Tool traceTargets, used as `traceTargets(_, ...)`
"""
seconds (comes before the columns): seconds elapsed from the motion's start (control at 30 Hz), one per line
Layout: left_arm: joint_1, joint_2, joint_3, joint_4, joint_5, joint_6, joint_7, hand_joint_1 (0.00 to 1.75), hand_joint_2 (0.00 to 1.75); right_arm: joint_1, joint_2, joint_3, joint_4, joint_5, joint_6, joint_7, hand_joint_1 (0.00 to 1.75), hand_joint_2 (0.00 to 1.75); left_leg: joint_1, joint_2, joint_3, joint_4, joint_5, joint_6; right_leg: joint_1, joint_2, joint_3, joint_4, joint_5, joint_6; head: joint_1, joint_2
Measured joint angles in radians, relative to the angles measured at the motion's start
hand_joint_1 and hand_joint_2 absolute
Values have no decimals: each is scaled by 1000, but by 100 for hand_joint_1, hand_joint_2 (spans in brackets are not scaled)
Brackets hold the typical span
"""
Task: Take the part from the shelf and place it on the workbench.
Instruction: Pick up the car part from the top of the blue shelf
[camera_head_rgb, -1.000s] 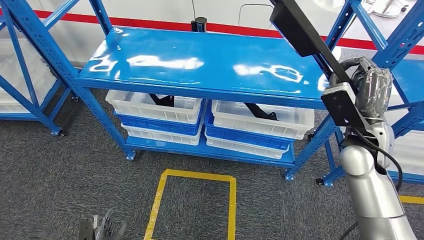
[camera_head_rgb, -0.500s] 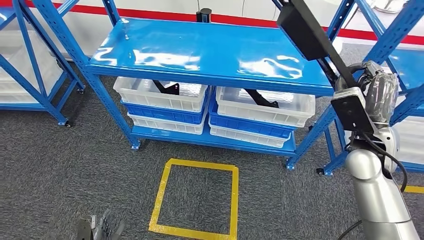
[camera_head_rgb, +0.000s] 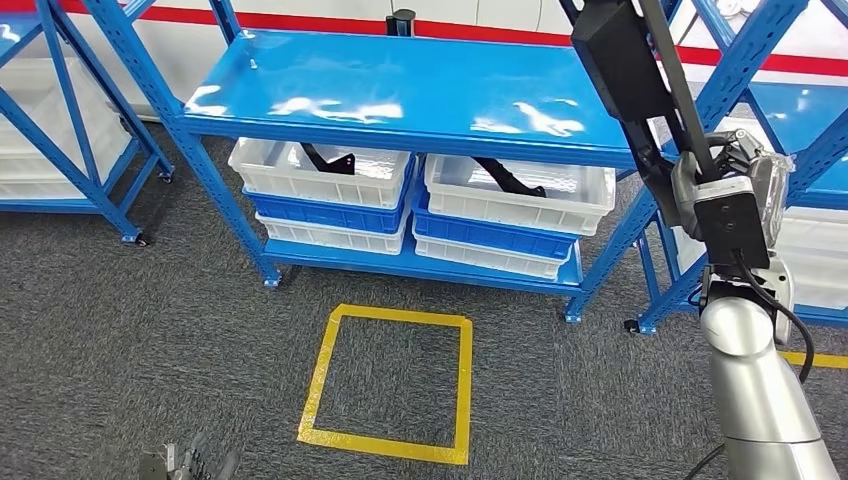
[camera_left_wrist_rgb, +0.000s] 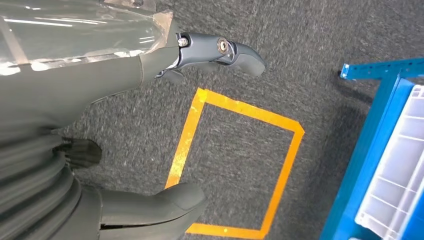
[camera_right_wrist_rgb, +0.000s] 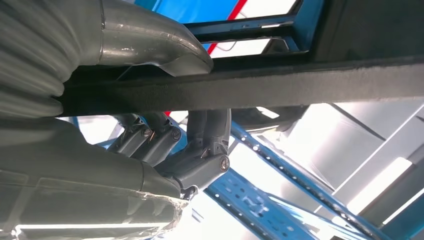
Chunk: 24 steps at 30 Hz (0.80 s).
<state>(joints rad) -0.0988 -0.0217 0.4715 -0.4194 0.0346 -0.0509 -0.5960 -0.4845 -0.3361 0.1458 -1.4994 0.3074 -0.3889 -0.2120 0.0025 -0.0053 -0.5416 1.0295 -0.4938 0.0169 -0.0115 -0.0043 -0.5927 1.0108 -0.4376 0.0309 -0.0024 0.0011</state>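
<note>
one long black part (camera_head_rgb: 640, 95) is held up at the right of the head view, gripped by the right hand (camera_head_rgb: 735, 175), whose dark fingers (camera_right_wrist_rgb: 200, 145) are seen in the right wrist view curled tightly around the part's bar. the part slants upward from the hand and crosses in front of the blue shelf's top surface (camera_head_rgb: 400, 85), above it and not resting on it. the left hand (camera_left_wrist_rgb: 165, 130) hangs low over the grey carpet, with thumb and fingers spread apart and nothing between them. under the top surface, white bins (camera_head_rgb: 325, 175) stacked on blue ones are seen, with further black parts (camera_head_rgb: 505, 178) lying in them. a yellow taped square (camera_head_rgb: 390, 380) is marked on the floor in front of the shelf. the picking step is judged to be done, and the carrying step is in hand. no workbench can be made out with certainty, so the next move is judged to call for the workbench to be found and approached, with the long part kept clear of the blue uprights (camera_head_rgb: 700, 110) close beside it.
</note>
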Motion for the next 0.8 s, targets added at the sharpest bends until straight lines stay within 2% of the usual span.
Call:
traceTargets(0.07, 4, 3, -1, 0, 12, 6, 0, 0, 175, 1, 3, -3, 2, -5, 0, -3, 175, 175, -3, 2, 4, -22, 3, 12, 1, 0, -6, 1, 9, 16, 0, 0)
traceTargets(0.1, 6, 4, -2, -1, 15, 9, 0, 0, 175, 2, 5, -4, 4, -6, 0, -4, 175, 175, -2, 4, 1, -28, 12, 20, 1, 0, -13, 8, 3, 19, 0, 0)
traceTargets(0.17, 9, 4, -2, -2, 21, 13, 0, 0, 175, 1, 6, -6, 7, -7, 0, -5, 175, 175, 3, 8, -13, -39, 33, 38, 2, 2, -44, 73, -48, 14, 3, 0)
traceTargets(0.23, 13, 5, -2, -4, 29, 17, 0, 0, 175, 0, 9, -8, 13, -10, 1, -7, 175, 175, 2, 10, -38, -39, 53, 43, -1, 2, -88, 202, -123, 8, 6, 0)
traceTargets(0.27, 16, 5, -2, -6, 34, 20, 0, 0, 175, -1, 12, -8, 18, -12, 2, -9, 175, 175, 2, 10, -51, -39, 62, 42, -3, 2, -101, 256, -143, 12, 7, 0)
traceTargets(0.3, 20, 5, -2, -9, 39, 23, 0, 0, 175, -1, 15, -8, 24, -14, 3, -11, 175, 175, 3, 11, -64, -38, 72, 40, -5, 2, -100, 285, -148, 21, 7, 0)
traceTargets(0.33, 24, 4, -2, -12, 43, 26, 1, 0, 175, -3, 18, -8, 29, -16, 3, -14, 175, 175, 4, 12, -76, -37, 80, 37, -8, 2, -81, 276, -134, 34, 7, 0)
traceTargets(0.37, 29, 3, -2, -18, 47, 29, 3, 0, 175, -6, 21, -7, 33, -16, 3, -17, 175, 175, 5, 12, -87, -34, 88, 33, -11, 2, -45, 231, -112, 47, 6, 0)
traceTargets(0.4, 34, 1, -2, -26, 51, 33, 7, 0, 175, -11, 24, -7, 37, -15, 3, -21, 175, 175, 6, 12, -97, -31, 95, 28, -15, 2, 3, 162, -93, 57, 7, 0)
traceTargets(0.43, 39, 0, -2, -36, 56, 38, 11, 0, 175, -17, 27, -7, 41, -14, 3, -24, 175, 175, 6, 13, -107, -26, 101, 22, -15, 3, 52, 87, -86, 59, 8, 0)
traceTargets(0.47, 43, -1, -2, -46, 59, 41, 15, 0, 175, -22, 30, -7, 44, -13, 3, -27, 175, 175, 5, 12, -115, -22, 108, 15, -13, 3, 87, 30, -86, 56, 8, 0)
traceTargets(0.5, 47, -2, -2, -55, 61, 45, 19, 0, 175, -26, 33, -7, 47, -11, 3, -29, 175, 175, 4, 12, -120, -20, 116, 10, -9, 4, 106, -3, -92, 50, 9, 0)
traceTargets(0.53, 51, -3, -2, -63, 62, 48, 21, 0, 175, -28, 36, -7, 50, -9, 3, -30, 175, 175, 2, 12, -123, -20, 124, 4, -4, 5, 110, -13, -94, 42, 9, 0)
traceTargets(0.6, 57, -5, -2, -74, 64, 52, 24, 0, 175, -30, 42, -6, 56, -5, 3, -31, 175, 175, 3, 10, -132, -16, 125, -5, -10, 3, 95, -8, -83, 25, 8, 0)
traceTargets(0.63, 60, -6, -2, -78, 64, 52, 26, 0, 175, -31, 45, -6, 59, -4, 3, -31, 175, 175, 5, 9, -141, 1, 104, -10, -14, 2, 86, -7, -75, 12, 7, 0)
traceTargets(0.7, 62, -7, -2, -87, 65, 53, 28, 0, 175, -35, 51, -6, 62, 0, 3, -30, 175, 175, 8, 7, -175, 96, 16, -18, -16, 0, 67, -7, -56, -10, 6, 0)
traceTargets(0.73, 63, -8, -2, -90, 66, 53, 29, 0, 175, -36, 56, -6, 63, 4, 3, -29, 175, 175, 9, 7, -194, 166, -30, -21, -13, -1, 56, -6, -47, -17, 5, 0)
traceTargets(0.77, 63, -10, -2, -94, 66, 53, 31, 0, 175, -37, 60, -6, 64, 9, 3, -27, 175, 175, 9, 6, -209, 230, -59, -24, -11, -1, 45, -5, -39, -19, 5, 0)
traceTargets(0.8, 64, -11, -2, -97, 66, 53, 32, 0, 175, -39, 66, -5, 65, 15, 3, -23, 175, 175, 9, 6, -211, 269, -67, -24, -8, -1, 35, -4, -31, -19, 5, 0)
